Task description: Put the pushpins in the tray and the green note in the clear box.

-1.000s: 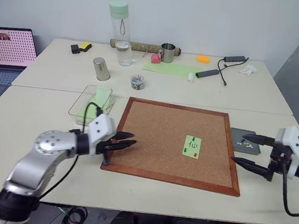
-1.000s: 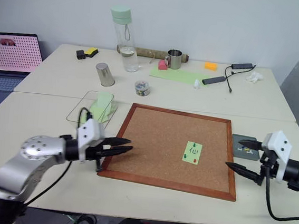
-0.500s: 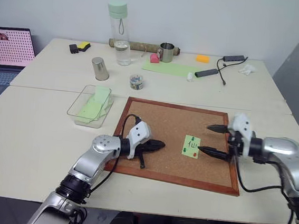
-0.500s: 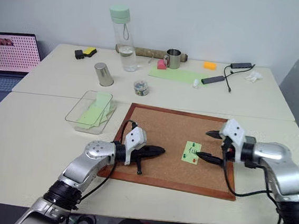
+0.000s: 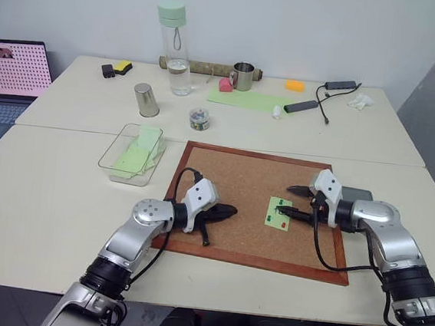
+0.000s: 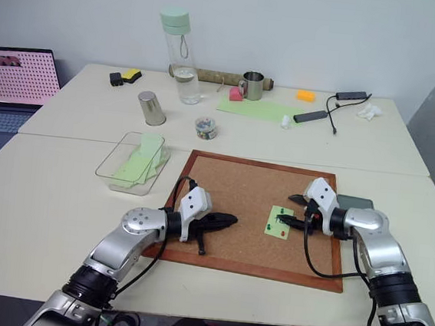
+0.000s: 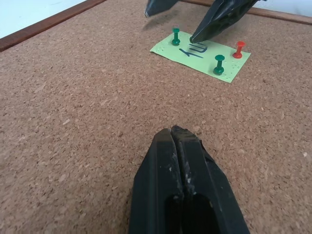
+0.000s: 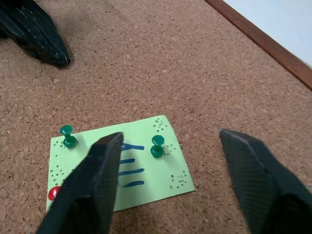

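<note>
The worktop [image 5: 45,193] carries a wood-framed cork board [image 5: 231,180] at centre. The clear box [image 5: 118,153] is placed just off the board's far left corner, with unmarked green notes [image 5: 138,154] lying inside. The tray [image 6: 355,202] is seen just past the board's right edge, mostly hidden behind the right arm. The green note [image 7: 201,52] is pinned flat on the board, right of centre, with dark handwritten marks on it. Three pushpins are seen stuck in it: a green pin [image 7: 175,36] and a second green pin [image 7: 219,64] at two corners, a red pin [image 7: 239,48] at a third. The left gripper [image 5: 228,209] is held low over the board's left part, jaws pressed together, nothing between them, well apart from the note. The right gripper [image 8: 168,144] is positioned over the note's right end, jaws apart and straddling one green pin, one finger [image 8: 100,170] over the paper; no contact with the pin can be made out.
</note>
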